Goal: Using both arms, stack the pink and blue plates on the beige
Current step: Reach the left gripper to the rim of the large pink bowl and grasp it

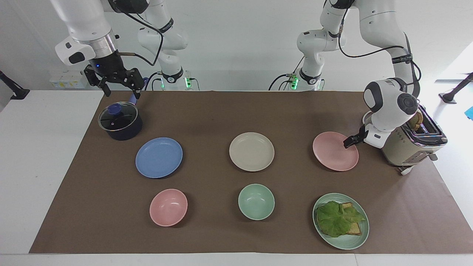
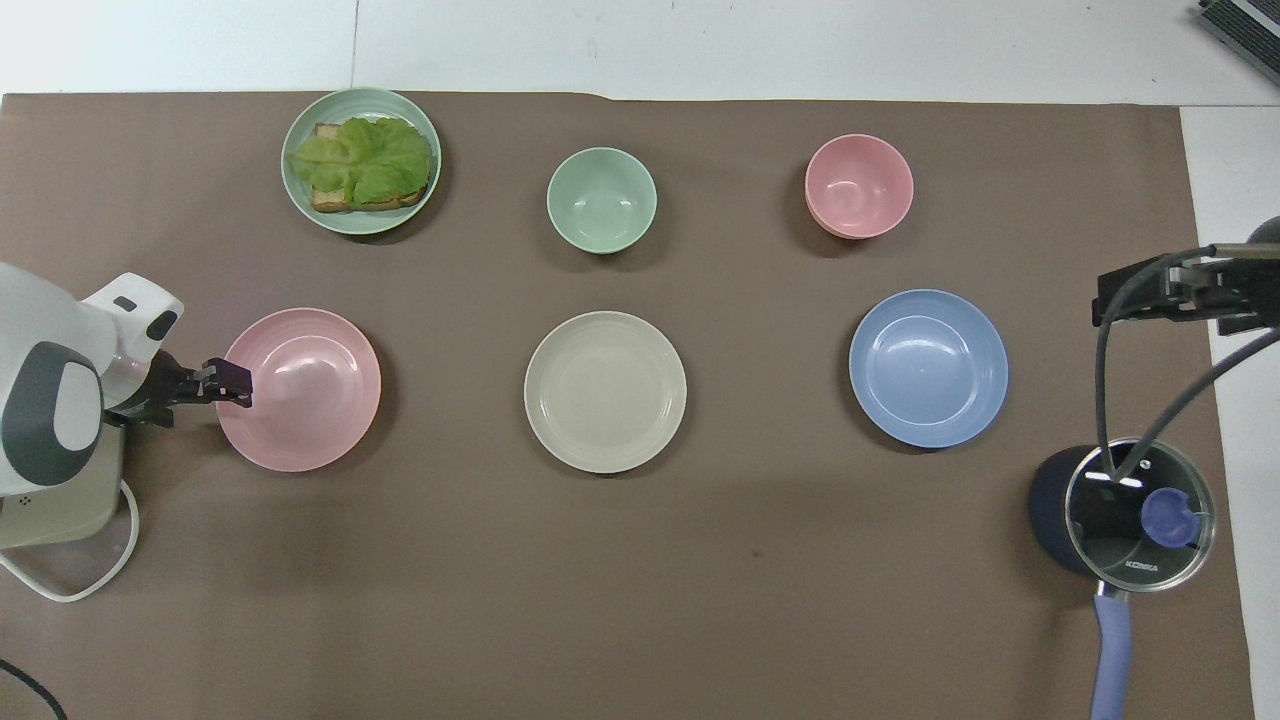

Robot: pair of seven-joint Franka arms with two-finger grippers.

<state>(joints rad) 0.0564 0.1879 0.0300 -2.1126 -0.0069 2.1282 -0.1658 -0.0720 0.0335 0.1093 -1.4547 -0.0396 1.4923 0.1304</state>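
The pink plate (image 1: 334,153) (image 2: 310,400) lies flat on the brown mat toward the left arm's end. The beige plate (image 1: 251,152) (image 2: 605,391) sits mid-table, bare. The blue plate (image 1: 159,157) (image 2: 928,368) lies toward the right arm's end. My left gripper (image 1: 349,142) (image 2: 235,383) is low at the pink plate's rim, on the toaster's side, its tip reaching over the edge. My right gripper (image 1: 122,94) (image 2: 1140,295) hangs open and empty in the air over the pot, waiting.
A beige toaster (image 1: 406,144) (image 2: 55,490) stands right beside the left arm. A dark lidded pot (image 1: 120,122) (image 2: 1125,510) stands near the blue plate. Farther from the robots: pink bowl (image 1: 168,207), green bowl (image 1: 256,201), green plate (image 1: 347,244) with lettuce and toast.
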